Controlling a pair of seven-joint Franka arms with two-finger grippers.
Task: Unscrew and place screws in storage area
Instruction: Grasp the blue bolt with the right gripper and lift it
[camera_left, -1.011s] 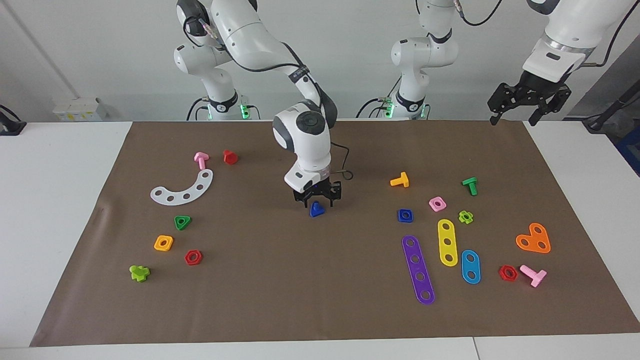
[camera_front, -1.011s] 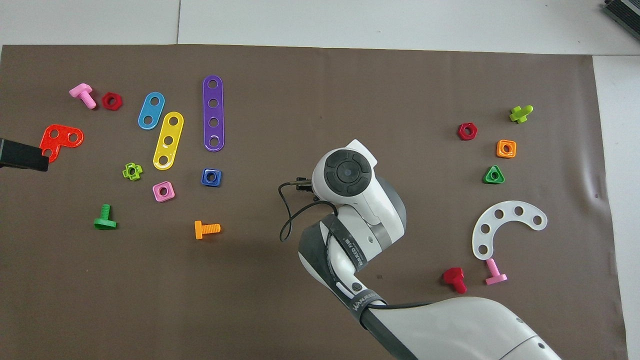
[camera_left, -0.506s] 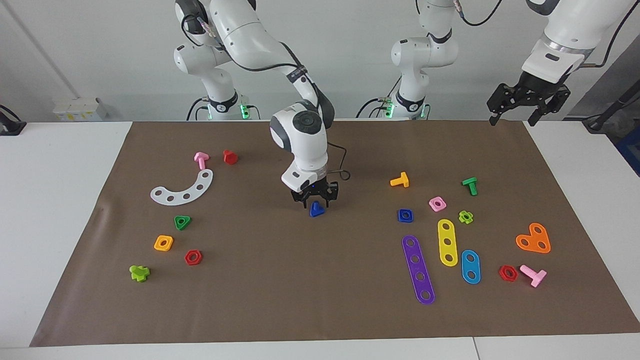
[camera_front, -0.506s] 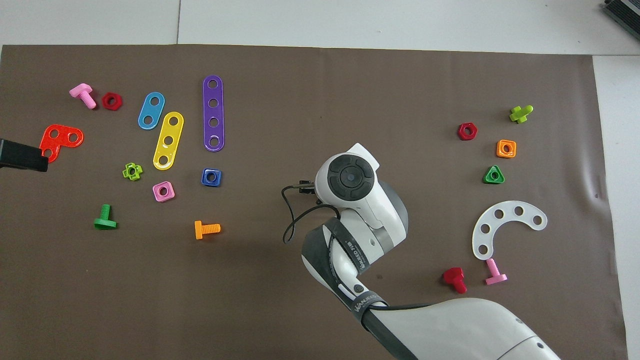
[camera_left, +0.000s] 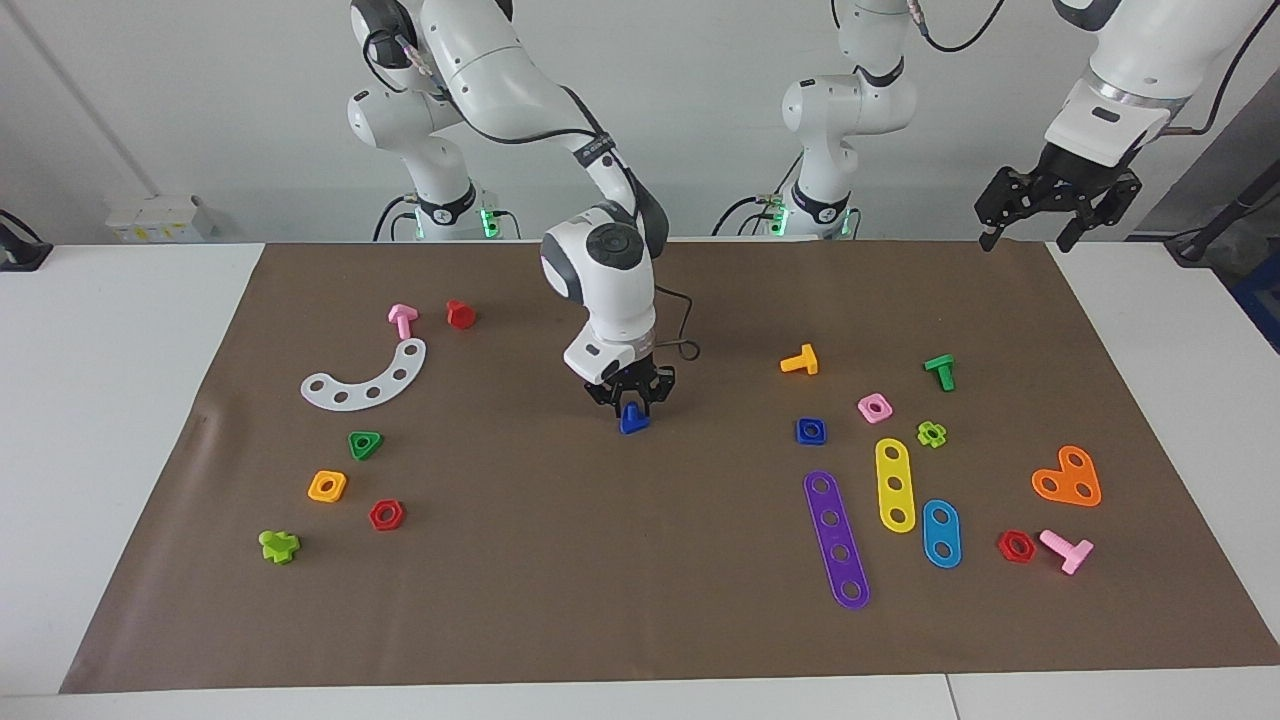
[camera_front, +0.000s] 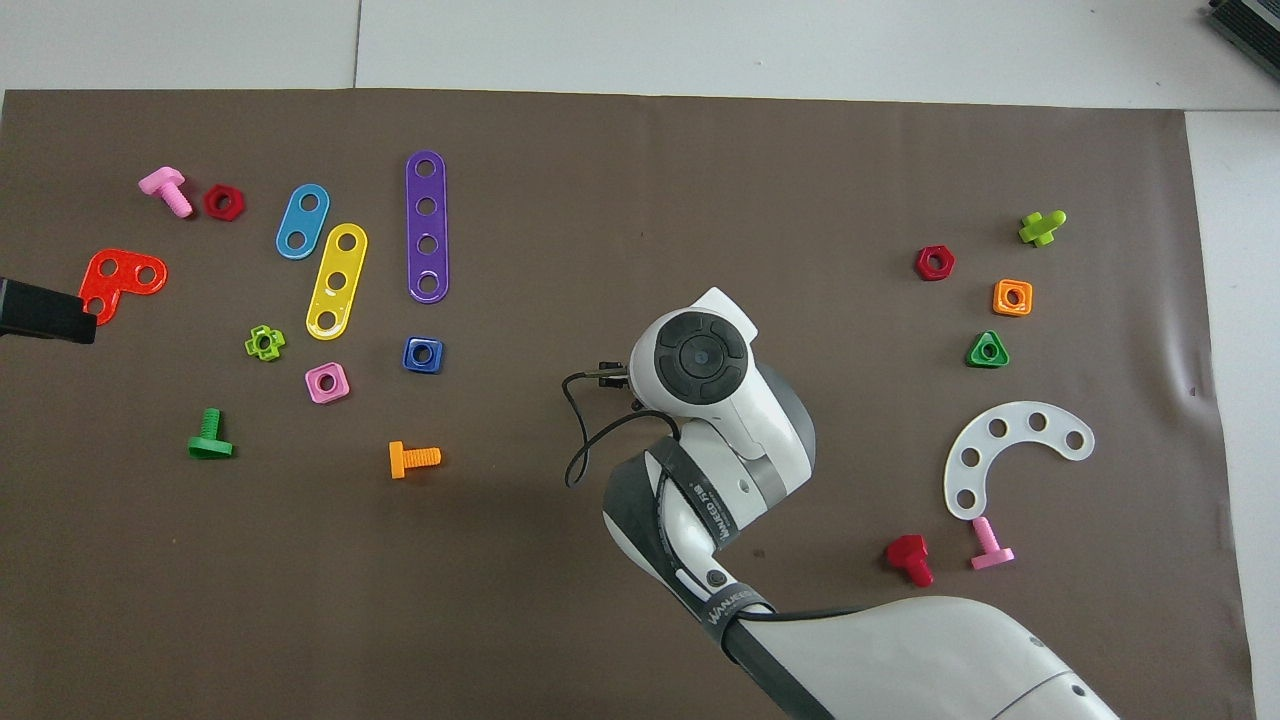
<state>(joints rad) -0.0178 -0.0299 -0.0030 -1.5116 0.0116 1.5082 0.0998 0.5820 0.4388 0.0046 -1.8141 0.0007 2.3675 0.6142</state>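
At mid-mat, my right gripper (camera_left: 632, 402) was closing around the blue screw (camera_left: 632, 420); next, carry it to the storage area (camera_left: 365, 378).

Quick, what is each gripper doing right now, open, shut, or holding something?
Left gripper: open, holding nothing, waiting raised at the mat's corner by its own base.
Right gripper: down around the dark-blue bolt mid-mat; it is still closing.
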